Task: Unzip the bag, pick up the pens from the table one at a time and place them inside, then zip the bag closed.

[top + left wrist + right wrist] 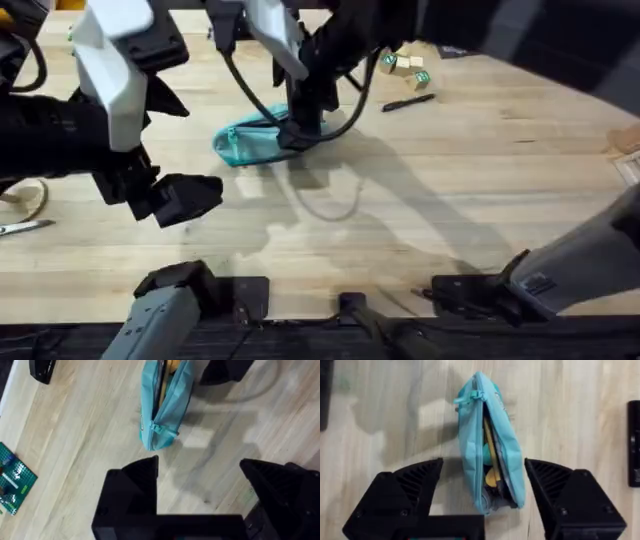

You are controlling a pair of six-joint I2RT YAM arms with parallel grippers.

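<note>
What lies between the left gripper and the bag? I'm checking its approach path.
Bare table lies between the left gripper and the bag, as the left wrist view shows.

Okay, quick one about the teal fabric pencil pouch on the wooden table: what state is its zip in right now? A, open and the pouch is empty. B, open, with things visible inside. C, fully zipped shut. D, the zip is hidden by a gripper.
B: in the right wrist view the teal fabric pencil pouch gapes along its zip, with yellow items showing inside, between the open fingers of the right gripper.
</note>
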